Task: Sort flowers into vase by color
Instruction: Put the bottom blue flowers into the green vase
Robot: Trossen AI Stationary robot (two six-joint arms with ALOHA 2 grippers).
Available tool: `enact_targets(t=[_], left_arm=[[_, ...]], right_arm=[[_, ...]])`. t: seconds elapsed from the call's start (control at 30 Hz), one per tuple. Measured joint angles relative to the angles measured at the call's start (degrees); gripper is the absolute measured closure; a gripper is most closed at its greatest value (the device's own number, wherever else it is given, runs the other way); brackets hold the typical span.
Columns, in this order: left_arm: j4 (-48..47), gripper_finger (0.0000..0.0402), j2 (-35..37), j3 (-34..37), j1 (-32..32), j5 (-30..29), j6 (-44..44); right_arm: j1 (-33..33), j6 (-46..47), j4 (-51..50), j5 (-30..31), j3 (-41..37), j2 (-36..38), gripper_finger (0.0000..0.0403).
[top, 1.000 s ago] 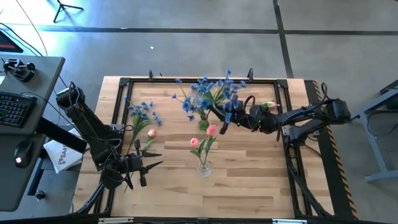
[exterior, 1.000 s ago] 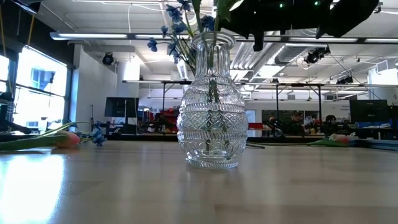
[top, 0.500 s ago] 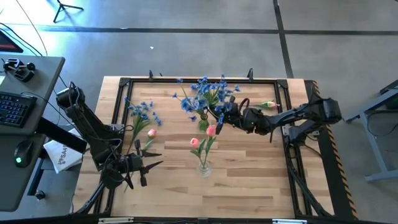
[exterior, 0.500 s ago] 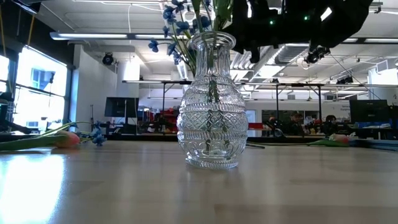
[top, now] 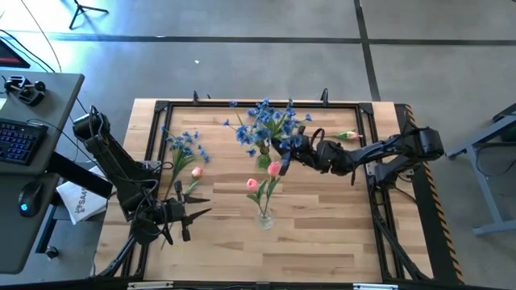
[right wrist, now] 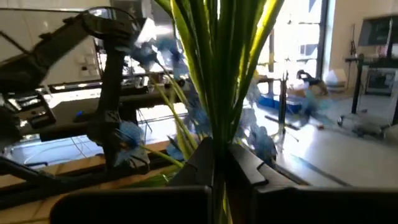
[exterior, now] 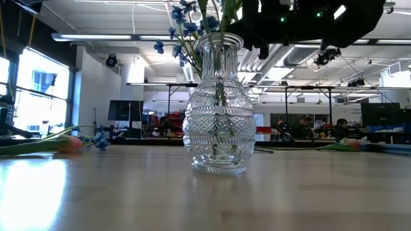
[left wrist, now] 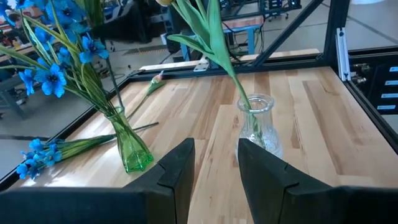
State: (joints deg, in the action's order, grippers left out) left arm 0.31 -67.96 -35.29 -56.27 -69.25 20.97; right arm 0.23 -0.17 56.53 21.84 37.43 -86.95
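Observation:
A green glass vase stands near the table's middle and holds blue sprays. A clear cut-glass vase nearer the front edge holds pink tulips by their stems. My right gripper is just right of the green vase's mouth, shut on another blue spray. A blue spray and a pink tulip lie flat on the left of the table. Another tulip lies far right. My left gripper waits open at the near-left corner. My right gripper pinches the blue spray's bundle of green stems between its two fingers, below the blossoms. It reaches in from the table's right, fingers across the stems. The spray is lifted clear of the table, and its blossoms mix with those in the green vase. Its lower end is hidden.
A black frame rims the wooden table. A desk with a keyboard stands off the left edge. Bare wood lies along the near edge and at the right front.
My right gripper has lowered the blue spray a little, beside the green vase. Its blossoms, as a second ago, merge with the bunch in the vase. The left arm has kept still.

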Motion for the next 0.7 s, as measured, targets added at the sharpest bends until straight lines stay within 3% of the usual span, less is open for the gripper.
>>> enact_targets(t=[0.17, 0.7], left_arm=[[0.1, 0.0289, 0.0, 0.0, 0.0, 0.1, 0.0], [0.5, 0.0289, 0.0, 0.0, 0.0, 0.1, 0.0]], right_arm=[[0.7, -4.6, 0.0, 2.0, 0.0, 0.1, 0.0397], [-0.5, -2.5, -7.4, 1.5, 0.0, 0.1, 0.0396]])
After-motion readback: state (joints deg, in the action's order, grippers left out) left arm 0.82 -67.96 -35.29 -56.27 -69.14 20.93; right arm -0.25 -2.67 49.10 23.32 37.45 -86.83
